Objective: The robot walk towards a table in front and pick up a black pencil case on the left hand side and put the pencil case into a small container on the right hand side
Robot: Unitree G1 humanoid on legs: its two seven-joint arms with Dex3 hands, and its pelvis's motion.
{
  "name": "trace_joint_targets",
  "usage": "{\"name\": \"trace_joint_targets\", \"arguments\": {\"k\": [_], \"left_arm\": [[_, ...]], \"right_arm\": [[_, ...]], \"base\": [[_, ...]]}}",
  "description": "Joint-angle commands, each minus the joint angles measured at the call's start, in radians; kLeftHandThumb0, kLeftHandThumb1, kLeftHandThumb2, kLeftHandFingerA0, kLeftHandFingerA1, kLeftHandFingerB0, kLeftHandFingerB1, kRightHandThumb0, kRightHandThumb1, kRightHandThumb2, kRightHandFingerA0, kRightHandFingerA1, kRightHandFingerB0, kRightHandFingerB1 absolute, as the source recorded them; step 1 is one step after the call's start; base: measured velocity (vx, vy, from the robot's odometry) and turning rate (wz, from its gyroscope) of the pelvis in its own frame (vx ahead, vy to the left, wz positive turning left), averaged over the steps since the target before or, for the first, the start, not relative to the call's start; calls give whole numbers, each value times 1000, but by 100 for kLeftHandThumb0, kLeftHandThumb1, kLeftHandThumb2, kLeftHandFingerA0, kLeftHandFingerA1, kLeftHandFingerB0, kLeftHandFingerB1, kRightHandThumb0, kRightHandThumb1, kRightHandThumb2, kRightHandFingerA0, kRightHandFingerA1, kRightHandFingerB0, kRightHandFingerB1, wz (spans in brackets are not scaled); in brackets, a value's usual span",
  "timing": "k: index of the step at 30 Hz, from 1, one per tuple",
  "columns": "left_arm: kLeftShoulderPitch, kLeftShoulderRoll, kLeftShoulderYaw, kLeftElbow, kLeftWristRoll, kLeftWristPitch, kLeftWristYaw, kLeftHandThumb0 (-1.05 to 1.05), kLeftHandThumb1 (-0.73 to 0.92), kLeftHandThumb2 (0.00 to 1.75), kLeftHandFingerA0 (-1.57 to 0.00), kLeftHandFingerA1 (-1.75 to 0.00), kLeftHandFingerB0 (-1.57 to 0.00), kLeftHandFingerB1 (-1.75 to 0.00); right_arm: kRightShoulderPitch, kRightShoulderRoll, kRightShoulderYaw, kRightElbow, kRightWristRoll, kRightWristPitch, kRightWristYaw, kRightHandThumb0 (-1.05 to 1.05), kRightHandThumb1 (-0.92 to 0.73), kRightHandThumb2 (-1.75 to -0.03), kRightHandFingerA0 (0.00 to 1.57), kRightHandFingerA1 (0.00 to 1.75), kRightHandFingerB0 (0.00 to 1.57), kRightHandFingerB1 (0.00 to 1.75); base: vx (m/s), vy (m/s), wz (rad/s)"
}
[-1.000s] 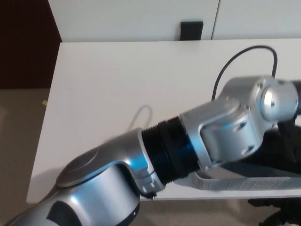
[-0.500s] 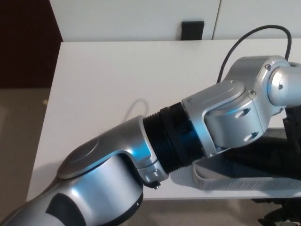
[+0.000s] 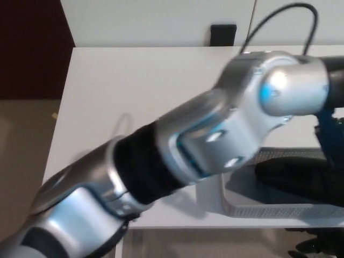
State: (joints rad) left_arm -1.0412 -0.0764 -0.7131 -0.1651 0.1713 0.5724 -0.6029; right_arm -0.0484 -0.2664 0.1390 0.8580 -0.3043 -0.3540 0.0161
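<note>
Now my left arm [image 3: 215, 134] reaches across the tabletop [image 3: 134, 80] to the small container [image 3: 279, 210]. The black pencil case [image 3: 295, 180] seems to lie inside, so I judge the placing almost done. My left hand [image 3: 330, 128] is blurred at the edge; I cannot tell whether it grips or not.

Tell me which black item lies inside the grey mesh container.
The long black pencil case at lower right lies in the grey mesh container; the small black rectangle stands beyond the white table's far edge.
</note>
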Motion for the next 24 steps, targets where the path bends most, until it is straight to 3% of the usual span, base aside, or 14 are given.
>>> {"name": "trace_joint_targets", "arguments": {"k": [1, 4, 5, 7, 8, 14, 16, 18, 21, 22, 23, 24], "left_arm": [[275, 244, 271, -655, -129, 230, -122, -97, 46, 65, 0, 0, 0, -1], [433, 297, 474, -863, -220, 261, -169, -95, 46, 66, 0, 0, 0, -2], [469, 315, 519, -877, -249, 228, -180, -95, 47, 66, 0, 0, 0, -2], [543, 355, 604, -882, -322, 148, -193, -92, 46, 62, 0, 0, 0, -5], [656, 427, 757, -882, -447, 37, -217, -79, 44, 85, 0, -1, 0, 0], [1074, 583, 1191, -882, -809, -164, -301, -86, 46, 90, 0, -2, 0, 0], [1259, 560, 1276, -882, -814, -285, -352, -85, 45, 90, 0, -5, 0, 0], [1438, 447, 1330, -882, -779, -434, -404, -82, 43, 94, -4, -11, -7, 0], [1640, 381, 1500, -882, -868, -385, -563, -82, 46, 94, -5, -6, -12, 0], [1693, 360, 1554, -838, -893, -409, -643, -97, 54, 57, -7, -32, -8, -27], [1765, 340, 1625, -758, -924, -436, -769, -95, 56, 58, -9, -31, -12, -26], [1824, 347, 1670, -687, -931, -430, -869, -39, 9, 84, -1, -50, 0, -48]], "right_arm": [[105, -8, -22, 105, 33, -26, -13, -29, -40, -95, 8, 49, 8, 48], [159, -28, -8, 67, 7, 19, -24, -32, -36, -94, 7, 50, 7, 48], [164, -38, -1, 68, 1, 21, -13, -65, -66, -61, 20, 30, 22, 29], [174, -46, 4, 82, -1, 18, 3, -64, -65, -60, 19, 29, 18, 27], [176, -46, -11, 118, 21, 19, 31, -34, -39, -95, 0, 47, 0, 45], [185, -60, -15, 181, 17, 20, 25, -35, -41, -97, 0, 47, 0, 46], [200, -65, -27, 175, 31, 28, 33, -35, -42, -98, 0, 47, 0, 46], [207, -73, -36, 189, 36, 39, 29, -34, -43, -98, 0, 47, 0, 45], [205, -70, -59, 215, 59, 64, 32, -34, -43, -98, 0, 47, 0, 45], [198, -70, -62, 233, 60, 75, 32, -35, -42, -98, 0, 47, 0, 46], [187, -69, -71, 259, 68, 96, 34, -35, -40, -97, 0, 47, 0, 45], [181, -67, -82, 275, 80, 109, 39, -35, -41, -97, 0, 47, 0, 45]], "base": [[0, 0, 0], [0, 0, 0], [0, 0, 0], [0, 0, 0], [0, 0, 0], [0, 0, 0], [0, 0, 0], [0, 0, 0], [0, 0, 0], [0, 0, 0], [0, 0, 0], [0, 0, 0]]}}
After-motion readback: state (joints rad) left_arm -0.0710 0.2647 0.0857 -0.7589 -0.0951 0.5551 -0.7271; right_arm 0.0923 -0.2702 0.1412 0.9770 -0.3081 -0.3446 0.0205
